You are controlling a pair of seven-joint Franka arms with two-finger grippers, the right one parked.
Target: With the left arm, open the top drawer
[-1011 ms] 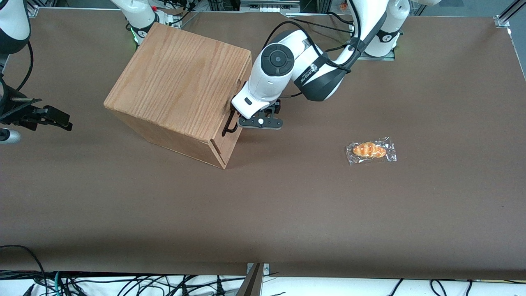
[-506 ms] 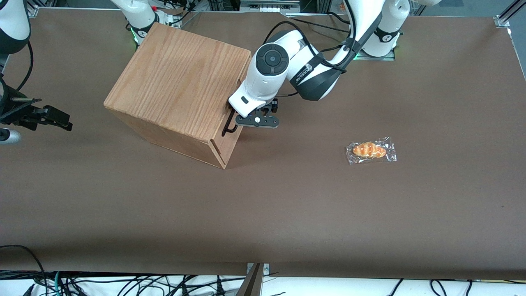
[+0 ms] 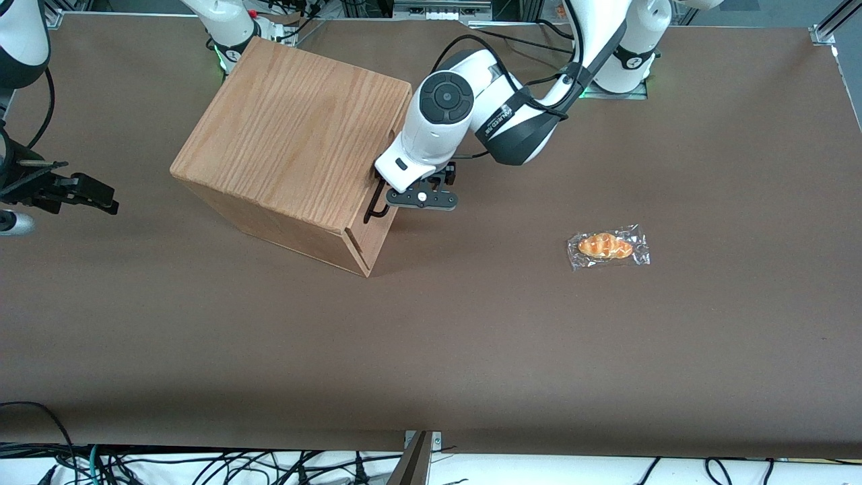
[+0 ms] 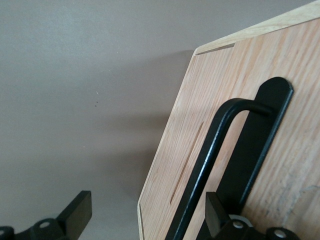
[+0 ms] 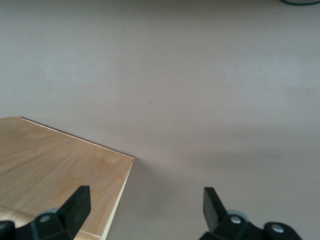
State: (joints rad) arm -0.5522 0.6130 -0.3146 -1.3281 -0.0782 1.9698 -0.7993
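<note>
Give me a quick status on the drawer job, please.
End effector open at the cabinet front, handle between its fingers, not clamped. Top drawer shut. Wrapped pastry lies toward the working arm's end, out of the way.

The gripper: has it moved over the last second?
Barely. The gripper has stayed at the drawer's handle.

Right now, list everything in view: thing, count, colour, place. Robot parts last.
cabinet: one, oak-grain wood, on the table toward the parked arm's end.
top drawer: one, light wood, shut in the cabinet front.
handle: one, black wire, across the drawer front.
wrapped pastry: one, orange in clear wrap, toward the working arm's end.
table: one, brown.
left arm: one, white, at the cabinet front.
gripper: one, black, open around the handle.
</note>
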